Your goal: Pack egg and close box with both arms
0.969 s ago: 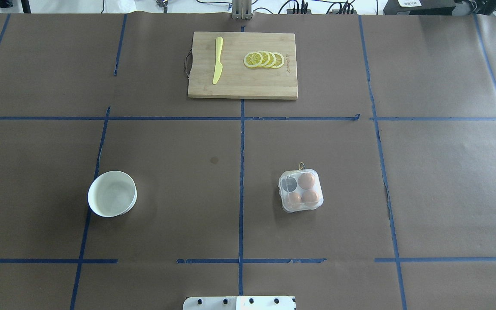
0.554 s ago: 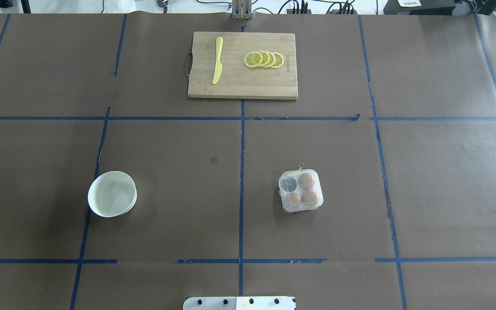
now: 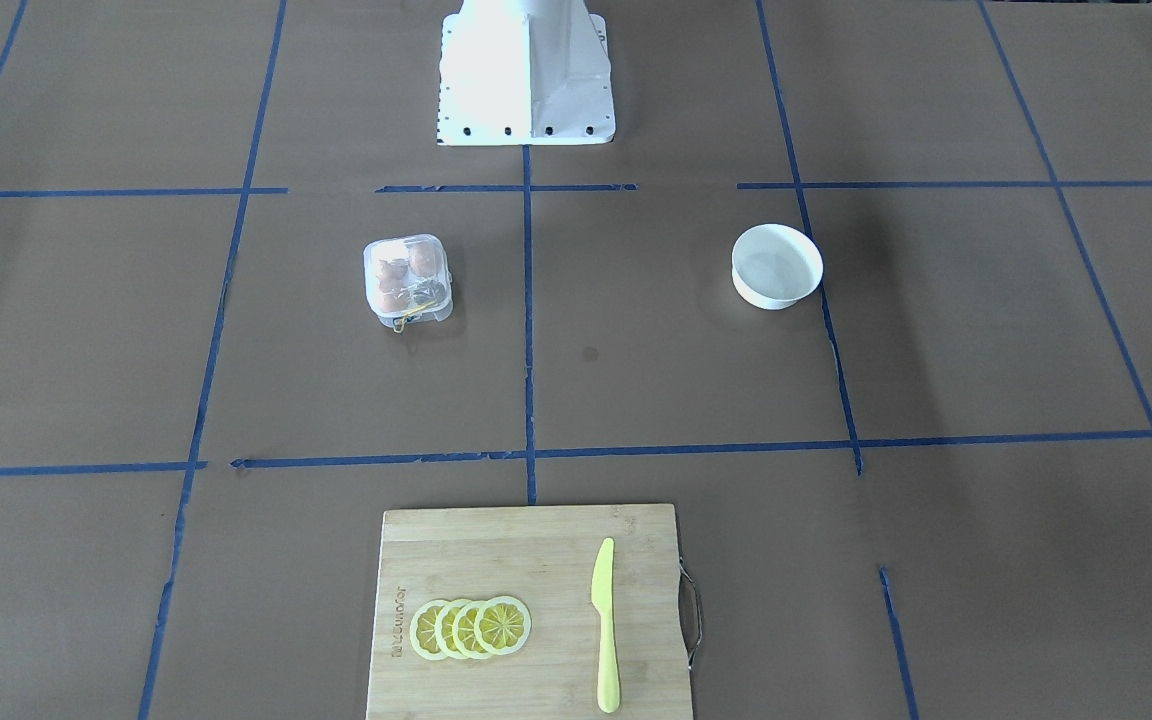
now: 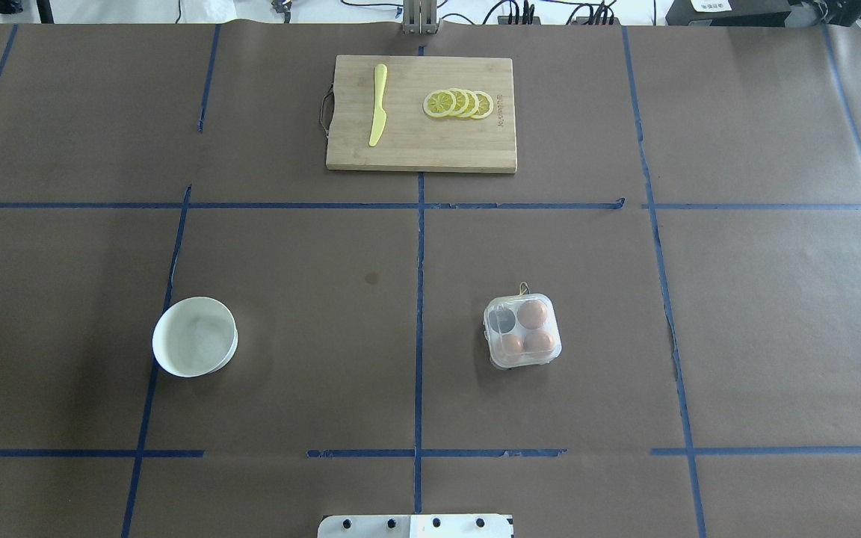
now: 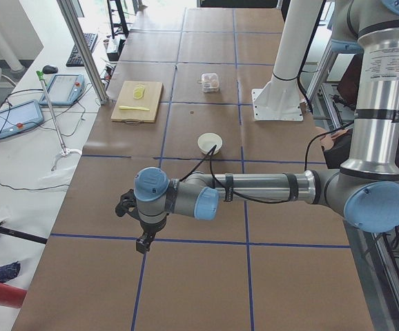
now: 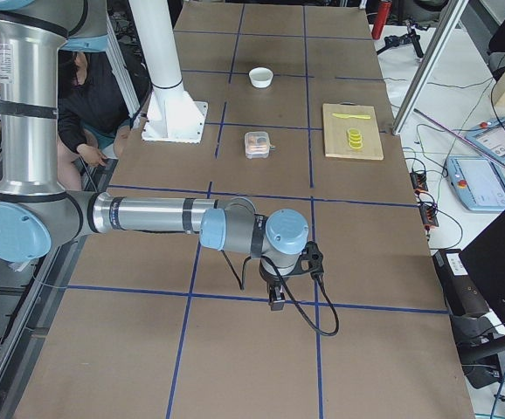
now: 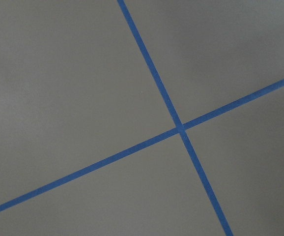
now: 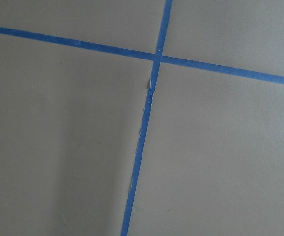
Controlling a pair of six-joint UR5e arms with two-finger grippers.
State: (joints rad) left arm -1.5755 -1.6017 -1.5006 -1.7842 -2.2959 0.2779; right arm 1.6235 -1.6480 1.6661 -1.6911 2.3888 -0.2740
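Note:
The clear four-cup box (image 4: 522, 330) stands on the brown paper right of centre, and also shows in the front view (image 3: 407, 282). Its lid seems to lie down over the cups, with yellow string at its far side. Three alike brown eggs (image 4: 532, 314) sit in it; the far-left cup looks dark and empty. No loose egg shows. Both arms are far from the box, at the table's ends. My left gripper (image 5: 144, 241) and right gripper (image 6: 276, 299) hang well above the paper; I cannot tell whether they are open or shut. Both wrist views show only paper and blue tape.
A white bowl (image 4: 194, 336) stands left of centre and looks empty. A wooden cutting board (image 4: 421, 149) at the far side carries lemon slices (image 4: 459, 103) and a yellow knife (image 4: 378, 104). The white pedestal base (image 3: 526, 70) is at the near edge.

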